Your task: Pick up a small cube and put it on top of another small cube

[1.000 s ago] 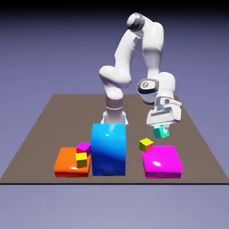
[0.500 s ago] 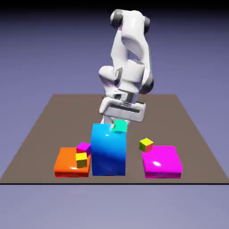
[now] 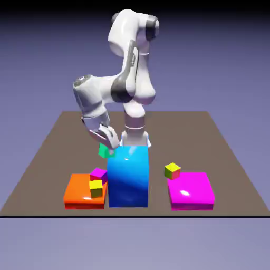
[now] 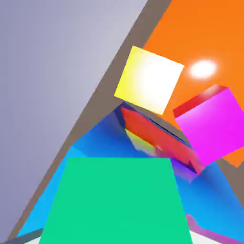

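My gripper (image 3: 107, 147) is shut on the small teal-green cube (image 3: 105, 152), which hangs just off the upper left corner of the tall blue block (image 3: 128, 176). It is above a small magenta cube (image 3: 98, 173) and a small yellow cube (image 3: 96, 188), both on the orange slab (image 3: 77, 192). In the hand view the teal-green cube (image 4: 116, 200) fills the bottom and hides the fingertips. Beyond it show the yellow cube (image 4: 148, 79), the magenta cube (image 4: 212, 124) and the orange slab (image 4: 200, 33).
A yellow-green small cube (image 3: 172, 170) rests at the back left corner of a flat magenta slab (image 3: 192, 192) on the exterior view's right. The glossy blue block (image 4: 90, 143) mirrors the nearby cubes. The brown table (image 3: 52, 142) extends around everything.
The arm has swung from above the magenta slab on the exterior view's right, across the top of the blue block, to its left side, carrying the teal-green cube all the way.
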You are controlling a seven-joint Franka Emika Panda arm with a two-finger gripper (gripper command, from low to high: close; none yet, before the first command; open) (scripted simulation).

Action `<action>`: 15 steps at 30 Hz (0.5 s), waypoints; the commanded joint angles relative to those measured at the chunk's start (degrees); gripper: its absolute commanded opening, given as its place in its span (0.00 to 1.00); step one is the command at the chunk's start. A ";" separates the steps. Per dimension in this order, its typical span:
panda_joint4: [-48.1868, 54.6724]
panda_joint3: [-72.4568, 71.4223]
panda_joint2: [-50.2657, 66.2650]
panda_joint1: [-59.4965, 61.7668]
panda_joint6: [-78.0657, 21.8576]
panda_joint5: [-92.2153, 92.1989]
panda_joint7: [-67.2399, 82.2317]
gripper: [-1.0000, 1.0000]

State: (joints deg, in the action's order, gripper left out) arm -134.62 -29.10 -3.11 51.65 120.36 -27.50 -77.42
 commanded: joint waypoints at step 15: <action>-0.87 17.45 8.73 -10.70 1.53 -0.45 -6.71 0.00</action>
State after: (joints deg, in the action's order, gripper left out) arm -135.49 -11.66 5.62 40.92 121.93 -28.11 -84.04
